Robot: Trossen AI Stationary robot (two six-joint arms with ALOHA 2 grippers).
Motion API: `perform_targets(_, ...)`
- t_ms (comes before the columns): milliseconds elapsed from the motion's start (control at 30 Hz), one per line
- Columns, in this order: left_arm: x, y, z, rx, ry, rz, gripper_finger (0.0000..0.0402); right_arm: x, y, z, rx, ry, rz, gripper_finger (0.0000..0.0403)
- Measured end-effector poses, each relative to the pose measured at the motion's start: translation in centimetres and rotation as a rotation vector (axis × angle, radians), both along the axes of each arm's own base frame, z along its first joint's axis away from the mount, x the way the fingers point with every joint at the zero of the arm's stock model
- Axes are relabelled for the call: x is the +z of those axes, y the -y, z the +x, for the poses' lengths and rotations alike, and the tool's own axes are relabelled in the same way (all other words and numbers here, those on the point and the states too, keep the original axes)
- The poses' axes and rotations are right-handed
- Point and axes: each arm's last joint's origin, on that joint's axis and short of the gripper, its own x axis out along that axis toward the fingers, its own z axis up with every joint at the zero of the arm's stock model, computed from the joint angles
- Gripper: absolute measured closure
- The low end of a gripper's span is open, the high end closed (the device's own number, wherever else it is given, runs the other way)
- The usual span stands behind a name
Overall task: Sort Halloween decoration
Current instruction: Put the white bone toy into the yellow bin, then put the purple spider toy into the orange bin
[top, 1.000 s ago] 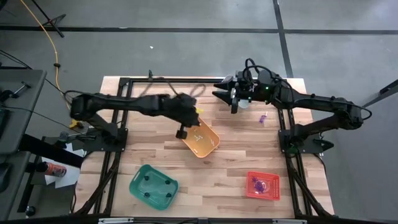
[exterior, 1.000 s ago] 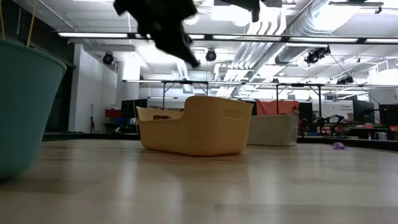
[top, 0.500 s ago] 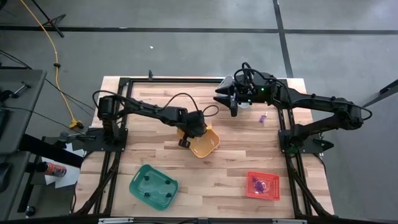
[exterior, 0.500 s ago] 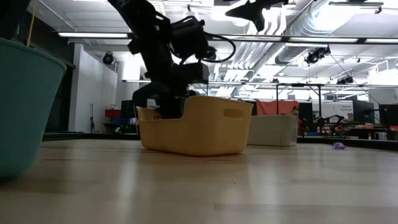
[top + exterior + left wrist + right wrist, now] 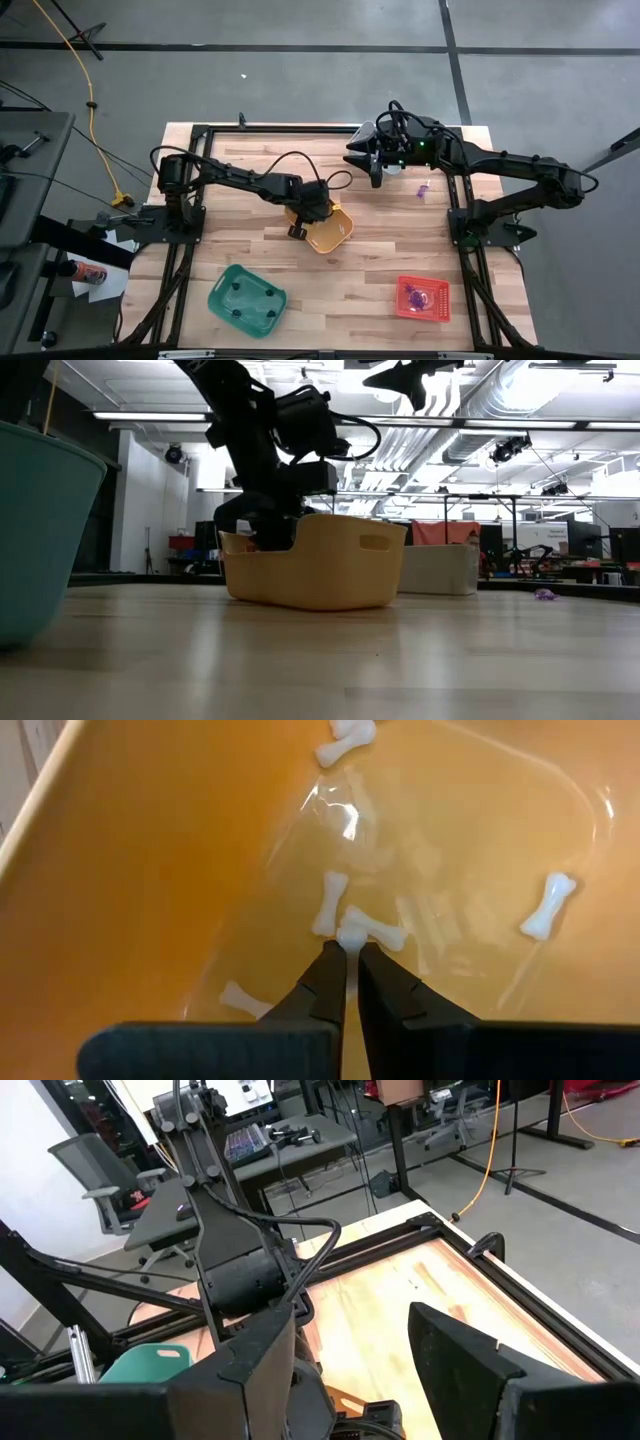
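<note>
My left gripper reaches down into the orange bin at its left end, and its fingers are closed just above a small white bone trinket. Several more white bones lie on the bin floor. My right gripper hangs open and empty above the table's far right part. A purple trinket lies on the table to its right; it also shows in the low view. My left gripper has one end of a white bone trinket just beyond its two closed fingertips. The fingers come from above, pointing down into the bin. The bone sits at or just above the bin floor, next to other bones; I cannot tell whether it rests there.
A green bin with black trinkets stands at the near left. A red bin with purple trinkets stands at the near right. A pale bin stands behind the orange one in the low view. Bare wood lies between the bins.
My left gripper has swung in and come down into the orange bin's left end, then stayed low there for the last half second. My right gripper has kept nearly still.
</note>
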Motion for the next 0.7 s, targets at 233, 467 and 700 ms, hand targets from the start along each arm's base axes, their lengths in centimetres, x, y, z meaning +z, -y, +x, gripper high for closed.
perform_targets(233,0.0,0.0,0.0,0.024,-0.001,-0.012,0.0357,0.0,0.0,0.0,0.0,0.0,0.0,0.0213)
perform_targets(467,0.2,0.0,-0.3,0.095,-0.021,-0.029,0.0287,0.0,0.0,0.0,0.0,0.0,0.0,0.0213)
perform_targets(700,4.0,-1.5,-3.0,0.245,-0.091,-0.019,0.0244,0.0,0.0,0.0,0.003,0.001,-0.03,0.0213)
